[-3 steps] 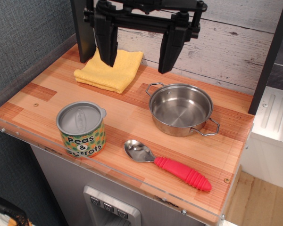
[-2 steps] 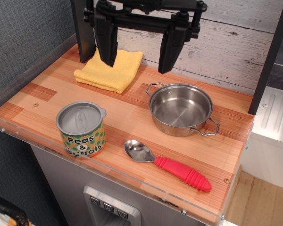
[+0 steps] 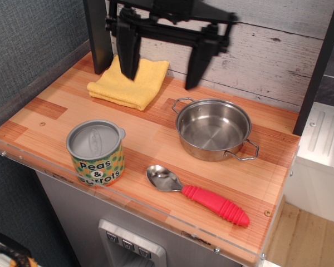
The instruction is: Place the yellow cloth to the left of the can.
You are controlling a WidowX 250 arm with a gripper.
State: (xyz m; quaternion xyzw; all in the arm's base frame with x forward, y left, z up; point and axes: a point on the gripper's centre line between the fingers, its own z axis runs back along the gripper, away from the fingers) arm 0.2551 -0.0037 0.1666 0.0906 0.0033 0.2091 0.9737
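The fingers (image 3: 161, 69) hang spread wide and empty, nearer the camera than the yellow cloth (image 3: 128, 84), which lies behind the can (image 3: 96, 152).

Wooden counter (image 3: 156, 139) with a clear plastic edge, whitewashed plank wall (image 3: 278, 55) behind it, grey textured wall (image 3: 28, 39) at left, white cabinet (image 3: 323, 150) and light wooden floor (image 3: 306, 239) at right

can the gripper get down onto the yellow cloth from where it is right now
No, it must first move back and left. The gripper hangs open above the front of the counter, neither finger yet over the yellow cloth. Nothing lies on the cloth, and the pot and can sit clear of it.
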